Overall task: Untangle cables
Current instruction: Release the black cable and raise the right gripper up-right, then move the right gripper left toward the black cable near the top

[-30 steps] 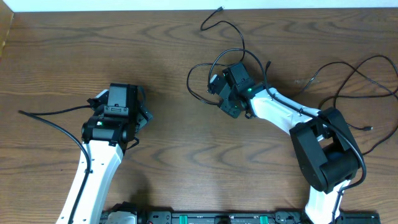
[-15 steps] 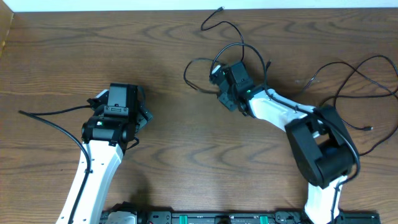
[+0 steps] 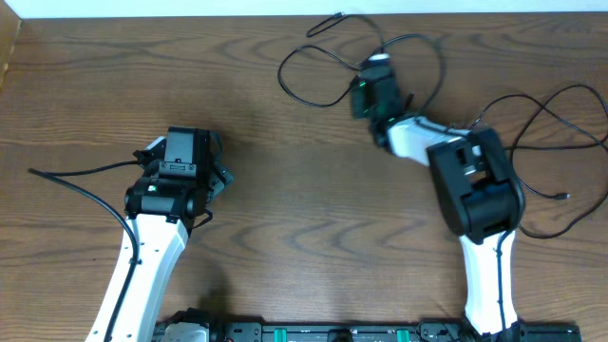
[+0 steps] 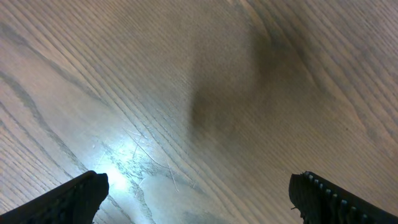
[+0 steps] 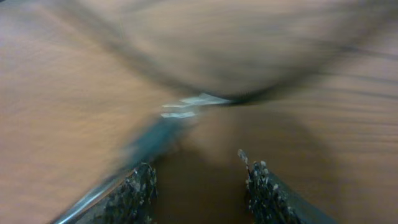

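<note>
Item: left gripper (image 4: 196,184), jaws wide, nothing between them but bare table (image 3: 285,228); it hangs well apart from the work and no strand lies near its fingers. Item: right gripper (image 3: 371,84), reached out toward the far edge of the table. Its jaws are partway apart in the wrist view, which is too smeared to tell whether they pinch a strand. A blurred dark line runs up past one finger to a pale patch just ahead of the tips. Item: cables (image 3: 313,100), thin and black. One open loop lies just to one side of the right jaws, with a tail running off to a small plug (image 3: 337,15) at the table's far edge. A second loop arches on the other side of the same jaws. Further strands trail loosely behind that arm, well apart from both sets of jaws. Step in hand, as judged: pushing a loose cable toward the table's far edge, with the right arm working alone. Next move, as judged: leave the cable near the far edge and move the right jaws away. Keep the idle left jaws where they are.
</note>
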Robot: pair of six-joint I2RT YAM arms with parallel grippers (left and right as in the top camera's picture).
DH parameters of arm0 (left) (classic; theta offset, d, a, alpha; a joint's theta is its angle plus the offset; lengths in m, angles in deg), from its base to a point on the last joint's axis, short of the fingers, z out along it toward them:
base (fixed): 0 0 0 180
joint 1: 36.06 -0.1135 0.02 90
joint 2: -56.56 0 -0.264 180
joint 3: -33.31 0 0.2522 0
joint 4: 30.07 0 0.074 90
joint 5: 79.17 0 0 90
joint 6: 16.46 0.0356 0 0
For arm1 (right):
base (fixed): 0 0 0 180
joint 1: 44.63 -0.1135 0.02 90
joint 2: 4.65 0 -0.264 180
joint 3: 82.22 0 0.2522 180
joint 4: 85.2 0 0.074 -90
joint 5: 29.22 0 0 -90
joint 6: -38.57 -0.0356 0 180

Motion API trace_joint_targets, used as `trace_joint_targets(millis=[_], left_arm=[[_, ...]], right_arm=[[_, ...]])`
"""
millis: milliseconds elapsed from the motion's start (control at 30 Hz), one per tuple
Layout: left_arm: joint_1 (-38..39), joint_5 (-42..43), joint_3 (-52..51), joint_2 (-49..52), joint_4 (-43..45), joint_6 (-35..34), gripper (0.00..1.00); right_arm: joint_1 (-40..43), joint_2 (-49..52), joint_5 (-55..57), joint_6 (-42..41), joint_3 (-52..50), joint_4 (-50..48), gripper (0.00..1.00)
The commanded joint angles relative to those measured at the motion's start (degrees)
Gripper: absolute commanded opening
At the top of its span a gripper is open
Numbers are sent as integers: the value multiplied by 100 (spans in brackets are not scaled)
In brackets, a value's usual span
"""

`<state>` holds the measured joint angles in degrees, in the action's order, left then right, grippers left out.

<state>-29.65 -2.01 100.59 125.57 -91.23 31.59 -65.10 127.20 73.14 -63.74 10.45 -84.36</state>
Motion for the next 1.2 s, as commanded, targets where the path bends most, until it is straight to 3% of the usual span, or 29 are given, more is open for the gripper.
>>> trace_joint_targets(millis=[0, 267, 433, 700, 833, 1000, 1167], left_arm=[[-24, -138, 107, 22, -13, 35, 98], [-24, -138, 107, 22, -13, 37, 98], [-24, -138, 107, 22, -13, 37, 98], [-24, -138, 107, 22, -13, 37, 98], [-24, -138, 107, 22, -13, 37, 98], [-24, -138, 107, 22, -13, 37, 98], [-24, -138, 107, 22, -13, 37, 98]], right_arm=[[649, 756, 90, -509, -284, 531, 49], [1010, 715, -828, 616, 262, 938, 58], [949, 422, -857, 684, 369, 1252, 69], [861, -516, -1257, 691, 389, 813, 73], [688, -1060, -1279, 1250, 389, 216, 76], [420, -1185, -1499, 1733, 389, -326, 86], [140, -1102, -1967, 1867, 387, -122, 87]])
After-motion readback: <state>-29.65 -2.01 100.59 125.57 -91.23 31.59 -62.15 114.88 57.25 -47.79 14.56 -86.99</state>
